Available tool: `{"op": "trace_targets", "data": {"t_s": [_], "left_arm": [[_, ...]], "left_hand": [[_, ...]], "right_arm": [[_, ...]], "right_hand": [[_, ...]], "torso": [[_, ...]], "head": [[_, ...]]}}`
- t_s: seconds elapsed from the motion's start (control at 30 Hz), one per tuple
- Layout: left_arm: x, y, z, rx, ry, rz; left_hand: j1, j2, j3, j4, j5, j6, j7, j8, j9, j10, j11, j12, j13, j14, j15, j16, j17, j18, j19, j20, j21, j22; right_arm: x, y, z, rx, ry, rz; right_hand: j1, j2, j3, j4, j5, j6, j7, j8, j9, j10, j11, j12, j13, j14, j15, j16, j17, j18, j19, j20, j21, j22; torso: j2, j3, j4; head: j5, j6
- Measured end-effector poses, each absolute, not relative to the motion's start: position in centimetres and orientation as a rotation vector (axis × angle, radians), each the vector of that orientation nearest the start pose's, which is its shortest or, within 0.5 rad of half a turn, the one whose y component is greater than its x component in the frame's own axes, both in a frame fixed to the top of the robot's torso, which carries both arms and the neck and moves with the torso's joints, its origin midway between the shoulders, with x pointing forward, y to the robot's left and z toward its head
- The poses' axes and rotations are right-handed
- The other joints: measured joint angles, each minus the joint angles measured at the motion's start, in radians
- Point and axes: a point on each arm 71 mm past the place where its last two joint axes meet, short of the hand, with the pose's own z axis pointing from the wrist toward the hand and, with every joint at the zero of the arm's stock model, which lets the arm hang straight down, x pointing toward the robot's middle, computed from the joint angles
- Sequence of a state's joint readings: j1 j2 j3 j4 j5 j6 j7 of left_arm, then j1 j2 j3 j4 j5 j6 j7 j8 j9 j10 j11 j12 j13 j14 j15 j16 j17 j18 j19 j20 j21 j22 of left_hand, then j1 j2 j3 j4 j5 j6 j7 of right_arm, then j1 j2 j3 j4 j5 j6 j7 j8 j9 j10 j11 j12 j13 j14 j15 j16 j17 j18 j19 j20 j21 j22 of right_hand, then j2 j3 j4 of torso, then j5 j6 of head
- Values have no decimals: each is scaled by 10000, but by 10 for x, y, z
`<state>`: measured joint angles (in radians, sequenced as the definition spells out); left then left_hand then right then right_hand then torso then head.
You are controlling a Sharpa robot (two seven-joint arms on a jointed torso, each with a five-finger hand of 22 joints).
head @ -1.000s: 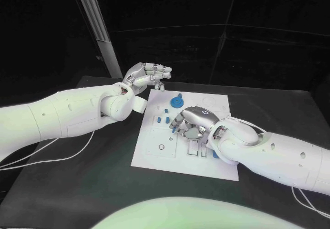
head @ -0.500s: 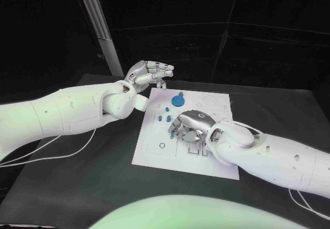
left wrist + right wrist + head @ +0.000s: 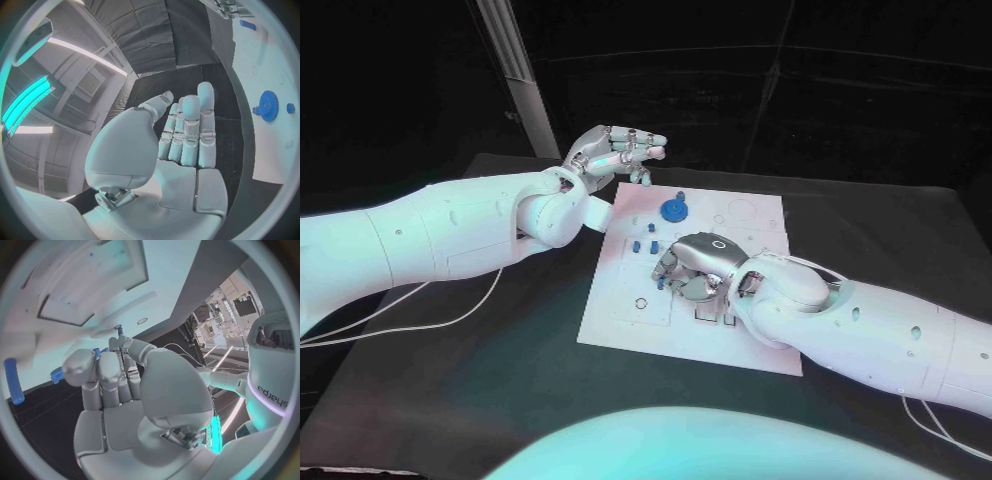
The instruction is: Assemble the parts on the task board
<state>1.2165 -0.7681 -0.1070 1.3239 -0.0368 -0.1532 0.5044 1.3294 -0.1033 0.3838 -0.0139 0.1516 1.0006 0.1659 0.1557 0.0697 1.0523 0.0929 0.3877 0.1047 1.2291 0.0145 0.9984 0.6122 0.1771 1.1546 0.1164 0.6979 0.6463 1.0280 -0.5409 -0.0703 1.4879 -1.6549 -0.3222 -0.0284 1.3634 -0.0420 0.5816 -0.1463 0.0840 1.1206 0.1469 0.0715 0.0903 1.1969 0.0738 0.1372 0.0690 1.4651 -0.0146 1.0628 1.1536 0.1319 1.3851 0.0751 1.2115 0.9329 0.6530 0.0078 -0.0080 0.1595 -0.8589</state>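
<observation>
board (image 3: 625, 325): white flat plate, printed outlines, lying on the table.
gear (image 3: 674, 211): blue, round, toothed, seated near the board's far edge.
pegs (image 3: 643, 245): small blue pieces, upright, mid-board, just nearer than the gear.

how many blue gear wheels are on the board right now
1: the blue gear sits on the far part of the task board, between the two hands; the right hand may hide other parts.
</observation>
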Motion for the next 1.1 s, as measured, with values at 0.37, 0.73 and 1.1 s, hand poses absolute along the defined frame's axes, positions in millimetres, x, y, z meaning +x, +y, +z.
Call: {"op": "trace_targets", "data": {"t_s": [0.37,0.73,1.1], "left_arm": [[517,224,-197,-9938,14073,-16008],[517,224,-197,-9942,14090,-16013],[517,226,-198,-9979,14126,-15954]], "left_hand": [[0,0,0,0,0,0,0,0,0,0,0,-3,0,0,0,0,1,0,0,0,0,0],[0,0,-30,30,0,-37,37,0,0,0,0,35,8,0,0,0,-19,0,0,0,0,0],[0,0,-30,30,0,-37,37,0,0,-36,36,35,7,0,0,0,-19,0,0,0,0,-8]], "right_arm": [[420,-47,-261,-5016,16790,9224],[419,-43,-261,-5406,16726,9066],[412,-43,-267,-5717,16831,9033]], "right_hand": [[0,0,-1,0,0,-13,-14,-3,-2,0,0,0,-1,0,0,0,-30,0,-37,36,43,20],[0,0,-2,0,-57,-29,-29,-23,1,0,0,0,-1,0,0,0,-69,1,-36,36,43,19],[-423,-421,-361,161,118,-992,370,-88,-192,-1171,371,-564,-78,-8,212,-204,-522,3,-407,293,-208,-478]], "torso": [[0,-3,3],[0,-4,3],[-7,-5,2]], "head": [[-2,-50],[-17,-73],[-18,-78]]}}
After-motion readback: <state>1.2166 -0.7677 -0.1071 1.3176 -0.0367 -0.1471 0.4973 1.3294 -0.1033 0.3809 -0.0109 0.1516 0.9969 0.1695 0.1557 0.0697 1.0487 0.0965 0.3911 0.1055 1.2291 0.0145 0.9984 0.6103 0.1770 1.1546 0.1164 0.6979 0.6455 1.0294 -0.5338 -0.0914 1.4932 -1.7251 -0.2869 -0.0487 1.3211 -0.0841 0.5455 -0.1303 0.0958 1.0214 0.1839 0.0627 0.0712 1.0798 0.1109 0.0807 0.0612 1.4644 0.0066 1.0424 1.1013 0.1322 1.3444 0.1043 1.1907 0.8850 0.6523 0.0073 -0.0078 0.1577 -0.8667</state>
